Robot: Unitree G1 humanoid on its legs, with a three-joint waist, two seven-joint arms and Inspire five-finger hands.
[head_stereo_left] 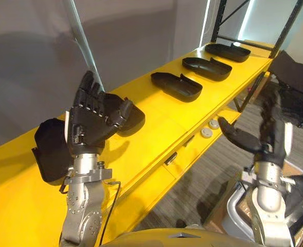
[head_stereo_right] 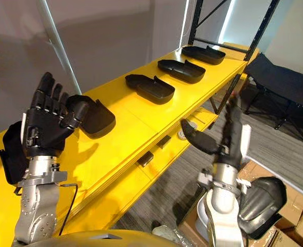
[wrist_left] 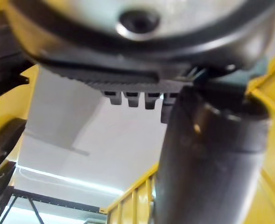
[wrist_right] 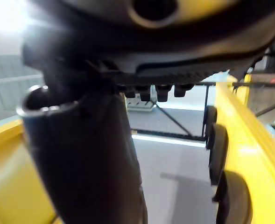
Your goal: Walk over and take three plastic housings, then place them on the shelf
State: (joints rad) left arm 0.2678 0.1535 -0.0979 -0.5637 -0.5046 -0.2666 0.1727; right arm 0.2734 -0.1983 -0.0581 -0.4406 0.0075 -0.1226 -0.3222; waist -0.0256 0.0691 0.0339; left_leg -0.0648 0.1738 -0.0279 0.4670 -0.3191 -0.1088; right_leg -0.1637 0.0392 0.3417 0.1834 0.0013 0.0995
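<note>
The long yellow metal shelf (head_stereo_left: 156, 136) runs away past both hands. On its top lie five black moulded plastic housings, shallow open-topped shells. One housing (head_stereo_left: 48, 152) sits behind the left hand's wrist, and we cannot tell how it rests. A second housing (head_stereo_left: 133, 117) lies just beyond that hand's thumb. Three further housings (head_stereo_left: 176, 86) (head_stereo_left: 207, 68) (head_stereo_left: 227, 51) are spaced in a row along the shelf, well apart from either hand.

The left hand (head_stereo_left: 92, 116) is raised over the shelf's front edge with its fingers upright and nearly straight and its thumb out to the side; it has hold of nothing. The right hand (head_stereo_left: 264, 135) hangs lower, out beyond the shelf's front edge over the grey carpet floor (head_stereo_left: 213, 180). Its fingers are straight and its thumb points toward the shelf — empty as well. Two small grey round discs (head_stereo_left: 209, 128) sit on the lower ledge near that thumb.

We judge the housings to be light, stiff and thin-walled, and their glossy skin is likely to be slippery. A pinch over the rim should hold best — thumb inside the shell, fingers on the outer wall, near the middle so the shell does not tip. We can read no writing or label on any of them.
</note>
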